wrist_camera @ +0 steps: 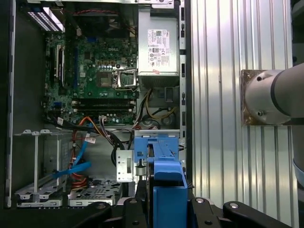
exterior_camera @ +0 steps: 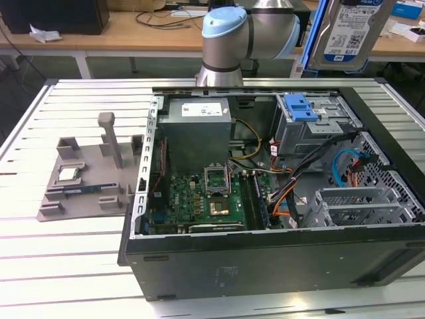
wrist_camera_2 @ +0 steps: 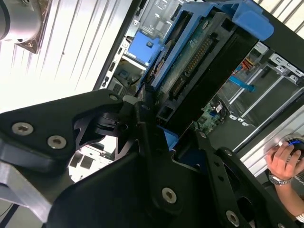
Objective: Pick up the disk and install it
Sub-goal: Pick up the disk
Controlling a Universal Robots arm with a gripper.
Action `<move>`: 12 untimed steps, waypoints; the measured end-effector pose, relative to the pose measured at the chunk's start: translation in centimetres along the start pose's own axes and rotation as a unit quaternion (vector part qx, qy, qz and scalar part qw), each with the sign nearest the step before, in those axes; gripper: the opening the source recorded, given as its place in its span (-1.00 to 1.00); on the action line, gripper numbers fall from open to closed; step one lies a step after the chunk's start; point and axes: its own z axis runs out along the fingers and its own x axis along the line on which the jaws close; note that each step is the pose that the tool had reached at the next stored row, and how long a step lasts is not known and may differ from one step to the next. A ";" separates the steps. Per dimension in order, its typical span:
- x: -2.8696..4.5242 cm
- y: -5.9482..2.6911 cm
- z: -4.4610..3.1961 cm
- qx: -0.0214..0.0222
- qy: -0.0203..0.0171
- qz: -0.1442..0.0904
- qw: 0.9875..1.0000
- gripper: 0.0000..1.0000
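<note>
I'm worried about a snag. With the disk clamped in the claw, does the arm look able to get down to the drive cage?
Probably yes. The claw holds the disk above the open case, with the drive cage uncovered below; a blue bracket sits on it and cables run beside it.

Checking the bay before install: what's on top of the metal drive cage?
A bare blue bracket lies on the drive cage. The bracket and cage roof hide whatever is in the bay beneath.
</note>
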 end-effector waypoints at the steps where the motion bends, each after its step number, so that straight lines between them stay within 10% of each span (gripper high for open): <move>1: 0.20 0.00 -0.01 0.000 0.000 0.000 1.000 -0.26; 12: 2.14 -0.02 -0.06 0.000 0.000 0.000 1.000 -0.26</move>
